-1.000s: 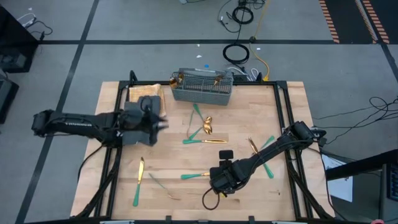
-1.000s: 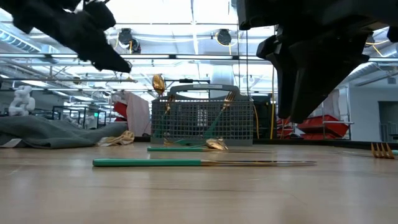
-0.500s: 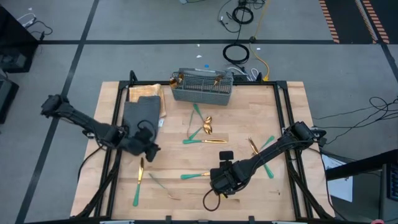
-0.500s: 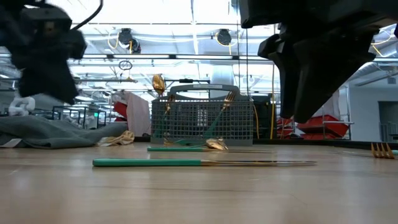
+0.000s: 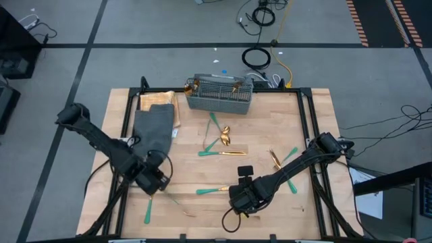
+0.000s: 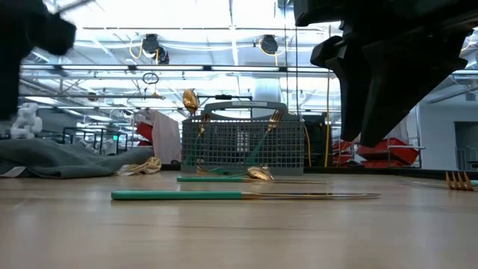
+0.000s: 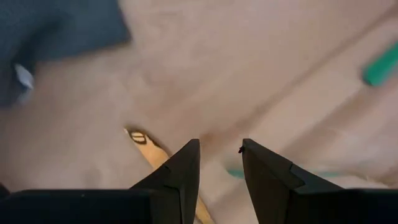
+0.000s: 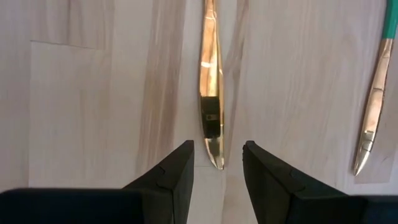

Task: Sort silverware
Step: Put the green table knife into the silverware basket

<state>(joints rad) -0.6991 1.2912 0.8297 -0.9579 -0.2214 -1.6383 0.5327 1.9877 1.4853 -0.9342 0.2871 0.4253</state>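
Silverware (image 5: 223, 153), gold-coloured metal heads on slim teal handles, lies scattered across the pale wooden table (image 5: 304, 209), all of it to the near side of the grey mesh basket (image 5: 219, 95)

High view: a few pieces already stand in the basket. A loose cluster lies just in front of it, more well off to its right. The left gripper (image 5: 150, 181) hangs low over a piece far in front of the basket and to its left, beside the dark grey cloth (image 5: 154, 128). The right gripper (image 5: 240, 198) sits far in front of the basket, touching nothing

Low view: a long teal-handled piece (image 6: 239, 195) lies flat, crosswise, in front of the basket

Left wrist view: the two dark fingers (image 7: 186, 168) stand apart, holding nothing; a golden blade (image 7: 152, 149) runs in under one finger, off-centre, so a small sideways shift looks needed

Right wrist view: the fingers (image 8: 177, 171) stand apart and empty. A smooth, mirror-bright knife blade (image 8: 209, 93) lies dead ahead, its long axis pointing straight out from the gap, tip just between the fingertips; this arm seems better lined up
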